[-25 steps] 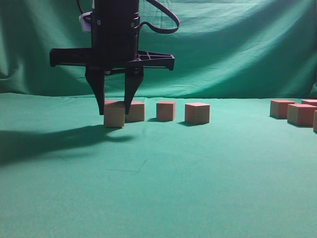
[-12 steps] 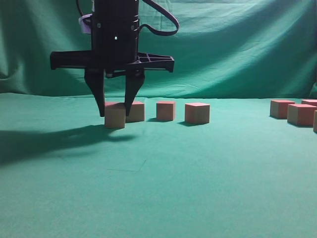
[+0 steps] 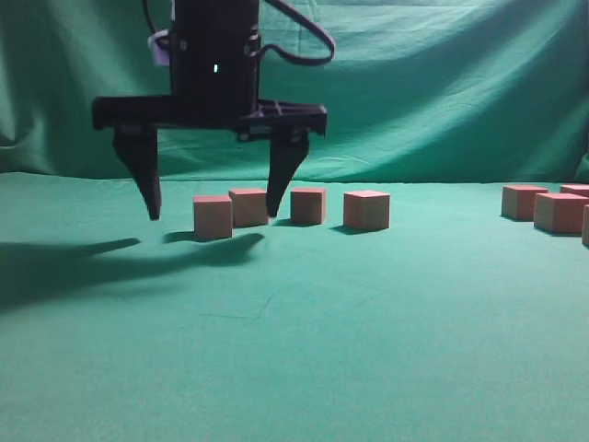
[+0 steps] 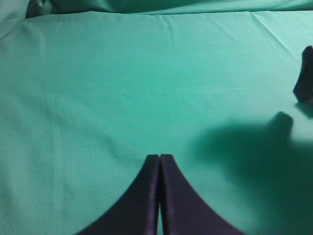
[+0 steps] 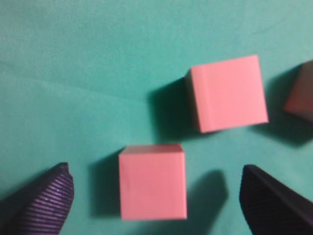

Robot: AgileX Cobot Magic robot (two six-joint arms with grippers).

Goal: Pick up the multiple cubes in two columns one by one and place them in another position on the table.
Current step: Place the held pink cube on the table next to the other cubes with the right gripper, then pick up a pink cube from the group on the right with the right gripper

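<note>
Four cubes stand in a row on the green table (image 3: pixel 304 322): the nearest (image 3: pixel 213 217), then one (image 3: pixel 248 207), another (image 3: pixel 308 205) and another (image 3: pixel 366 210). More cubes (image 3: pixel 560 213) sit at the far right edge. My right gripper (image 3: pixel 213 215) hangs over the left end of the row, jaws wide open on either side of the nearest cube and not touching it. In the right wrist view that cube (image 5: pixel 152 182) lies between the open jaws (image 5: pixel 155 198), with a second cube (image 5: pixel 227 93) beyond it. My left gripper (image 4: pixel 159 157) is shut and empty over bare cloth.
A draped green backdrop (image 3: pixel 442 92) hangs behind the table. The right arm casts a long shadow (image 3: pixel 83 262) to the left. A dark finger tip (image 4: pixel 305 81) shows at the right edge of the left wrist view.
My right gripper was shut on the nearest cube at the table. Its jaws have opened wide and the cube now stands free on the cloth.
</note>
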